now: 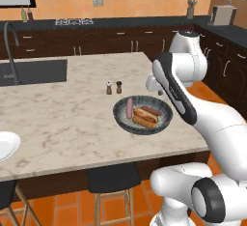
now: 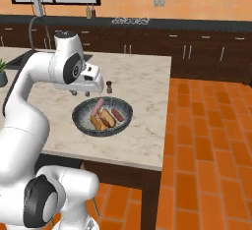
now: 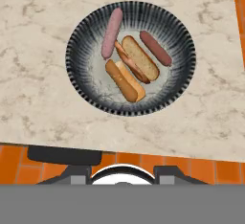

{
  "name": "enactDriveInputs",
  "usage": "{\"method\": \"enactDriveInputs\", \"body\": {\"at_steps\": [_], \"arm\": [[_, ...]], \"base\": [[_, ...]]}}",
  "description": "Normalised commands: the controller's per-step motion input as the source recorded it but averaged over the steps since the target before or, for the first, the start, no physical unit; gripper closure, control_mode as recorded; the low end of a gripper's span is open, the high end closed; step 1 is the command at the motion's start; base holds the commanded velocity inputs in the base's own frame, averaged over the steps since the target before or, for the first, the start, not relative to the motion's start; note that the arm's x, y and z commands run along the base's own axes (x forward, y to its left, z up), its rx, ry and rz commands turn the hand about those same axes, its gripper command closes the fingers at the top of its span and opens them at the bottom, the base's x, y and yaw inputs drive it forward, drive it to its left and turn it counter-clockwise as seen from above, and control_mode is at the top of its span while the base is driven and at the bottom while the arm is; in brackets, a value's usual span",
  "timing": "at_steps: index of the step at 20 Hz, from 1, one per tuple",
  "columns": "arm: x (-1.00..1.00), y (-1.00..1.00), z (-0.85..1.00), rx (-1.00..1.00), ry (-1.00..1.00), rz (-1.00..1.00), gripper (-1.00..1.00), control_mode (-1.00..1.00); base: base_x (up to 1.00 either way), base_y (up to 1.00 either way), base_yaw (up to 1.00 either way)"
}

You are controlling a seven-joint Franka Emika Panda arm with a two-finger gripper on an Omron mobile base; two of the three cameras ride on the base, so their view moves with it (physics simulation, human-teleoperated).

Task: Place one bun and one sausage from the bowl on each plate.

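The desk (image 1: 72, 119), a marble-topped island, is seen carrying the bowl (image 1: 143, 114) near its front edge, toward the right end as viewed from the left base camera. A white plate (image 1: 6, 145) is found at the desk's far left front edge, well apart from the bowl. Within the bowl, two buns (image 3: 139, 58) (image 3: 125, 80) are laid side by side at the centre, touching. A pale pink sausage (image 3: 111, 32) is set along one side of them and a dark red-brown sausage (image 3: 155, 48) along the other. Two small shakers (image 1: 113, 88) are placed just behind the bowl. The fingers (image 2: 80, 93) are held above the desk beside the bowl, nothing gripped; their spacing cannot be told.
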Motion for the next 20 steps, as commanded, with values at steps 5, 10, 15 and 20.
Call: {"method": "enactDriveInputs", "body": {"at_steps": [5,10,15,20], "arm": [[0.38,-0.01,-0.03,0.0,0.0,0.06,-1.0,-1.0],[0.64,0.0,-0.18,0.01,0.04,0.06,-1.0,-1.0],[0.87,-0.1,-0.43,0.0,0.06,0.01,-1.0,-1.0],[0.86,-0.03,-0.9,-0.13,0.05,0.0,-1.0,-1.0]], "base": [[0.0,0.0,0.0],[0.0,0.0,0.0],[0.0,0.0,0.0],[0.0,0.0,0.0]]}}
